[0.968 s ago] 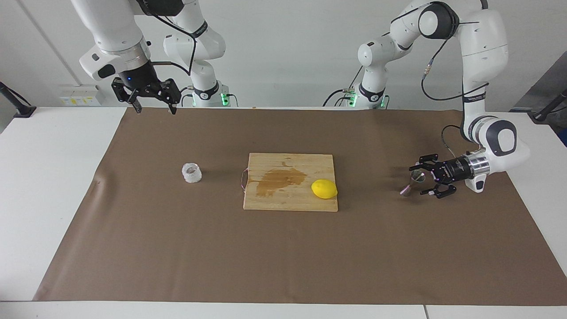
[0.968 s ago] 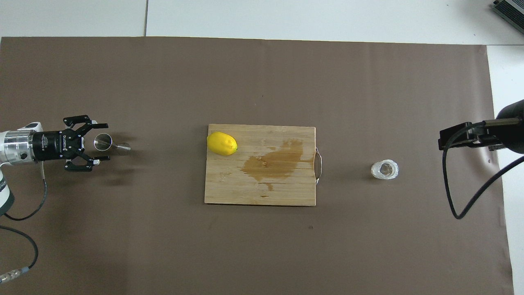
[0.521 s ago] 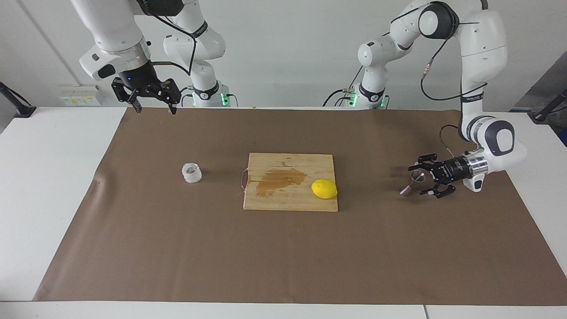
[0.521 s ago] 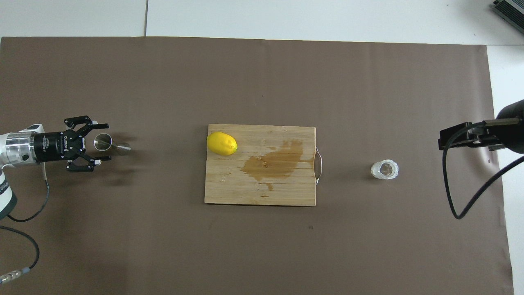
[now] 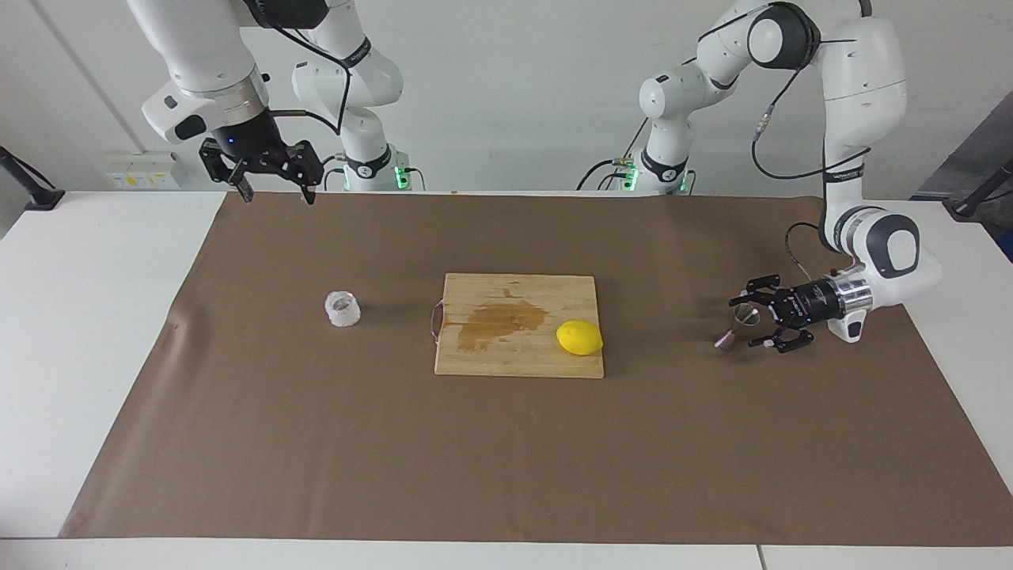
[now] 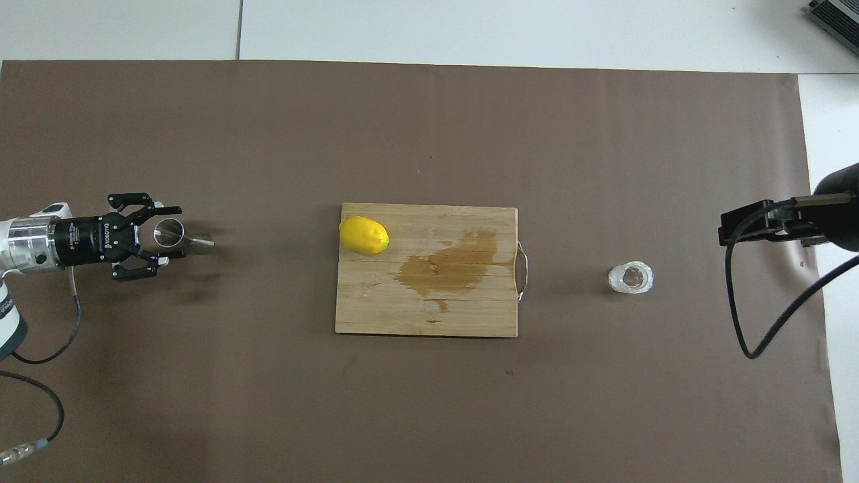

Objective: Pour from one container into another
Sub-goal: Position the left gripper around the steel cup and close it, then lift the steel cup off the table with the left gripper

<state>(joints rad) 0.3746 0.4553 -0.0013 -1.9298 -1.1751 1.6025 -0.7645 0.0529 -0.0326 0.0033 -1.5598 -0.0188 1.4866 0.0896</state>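
Note:
The steel jigger [image 5: 742,317] stands on the brown mat near the left arm's end of the table and also shows in the overhead view [image 6: 169,233]. My left gripper [image 5: 746,321] lies low and level, open, with one finger on each side of the jigger's upper cone [image 6: 169,232]; I see no contact. The ribbed whitish glass cup [image 5: 343,309] stands on the mat near the right arm's end [image 6: 631,278]. My right gripper [image 5: 275,193] hangs open and empty, high over the mat's short end on the right arm's side; the right arm waits.
A wooden cutting board [image 5: 491,360] with a dark wet stain lies mid-table [image 6: 402,315]. A yellow lemon [image 5: 578,338] sits on the board's corner toward the left arm [image 6: 364,235]. The brown mat [image 5: 506,459] covers most of the table.
My left gripper's wrist has shifted slightly and its fingers have drawn in a little around the jigger. The jigger, the cup and the right arm have not moved.

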